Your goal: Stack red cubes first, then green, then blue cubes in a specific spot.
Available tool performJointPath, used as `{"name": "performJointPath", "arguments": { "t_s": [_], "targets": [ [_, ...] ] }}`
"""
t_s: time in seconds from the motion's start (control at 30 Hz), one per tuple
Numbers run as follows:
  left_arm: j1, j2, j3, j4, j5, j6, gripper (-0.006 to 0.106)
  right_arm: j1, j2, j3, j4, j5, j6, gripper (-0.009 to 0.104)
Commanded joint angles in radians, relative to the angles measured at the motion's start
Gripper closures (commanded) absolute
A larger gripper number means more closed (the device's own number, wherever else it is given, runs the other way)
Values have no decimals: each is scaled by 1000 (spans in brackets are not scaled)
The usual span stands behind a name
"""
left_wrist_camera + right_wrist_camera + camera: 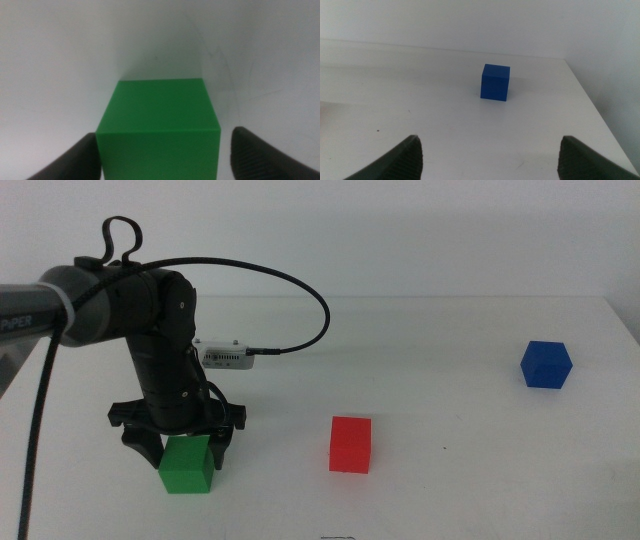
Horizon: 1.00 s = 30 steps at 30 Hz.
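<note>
The left gripper (181,442) is positioned over the green cube (187,464) near the front-left corner of the desk (450,380). Its jaws are spread apart, one on each side of the cube. In the left wrist view, one jaw sits against or just beside one side of the green cube (159,127), while the other jaw stands clear of the opposite side with bare desk visible between them. The cube rests flat on the desk surface.

The red cube (350,444) sits on the desk near the front edge, roughly at mid-width, well apart from the green cube. Nothing is stacked on it.

The blue cube (546,365) sits near the right edge of the desk, well apart from the other two cubes.

The right gripper (487,160) is out of the middle view. In the right wrist view its jaws are wide apart and hold nothing, with the blue cube (495,82) ahead of them, near the desk's right edge.
</note>
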<state>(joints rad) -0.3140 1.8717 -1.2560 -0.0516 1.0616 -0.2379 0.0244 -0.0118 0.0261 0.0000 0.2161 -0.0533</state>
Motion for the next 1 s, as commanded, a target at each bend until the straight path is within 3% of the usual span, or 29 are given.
{"name": "performJointPath", "arguments": {
  "t_s": [0.0, 0.2, 0.23, 0.27, 0.3, 0.6, 0.87, 0.97],
  "targets": [
    [-5, -45, -18, -12, 5, -3, 25, 2, -16, -10, -13, -75, -12, 12],
    [-5, -45, -18, -12, 17, -3, 56, 2, -16, -10, -13, -75, -12, 12],
    [-5, -45, -18, -12, 21, -3, 84, 2, -16, -10, -13, -75, -12, 12],
    [-5, -64, -20, -12, 45, -1, 99, 2, -16, -10, -13, -75, -12, 12],
    [-5, -77, -21, -12, 51, -2, 102, 2, -16, -10, -13, -75, -12, 12],
    [-28, -178, -61, -79, 102, -93, 102, 2, -16, -10, -13, -75, -12, 12],
    [-190, -139, -293, 68, 256, -260, 102, 2, -16, -10, -13, -75, -12, 12],
    [-247, -111, -373, 66, 253, -283, 102, 2, -16, -10, -13, -75, -12, 12]
  ]
}}
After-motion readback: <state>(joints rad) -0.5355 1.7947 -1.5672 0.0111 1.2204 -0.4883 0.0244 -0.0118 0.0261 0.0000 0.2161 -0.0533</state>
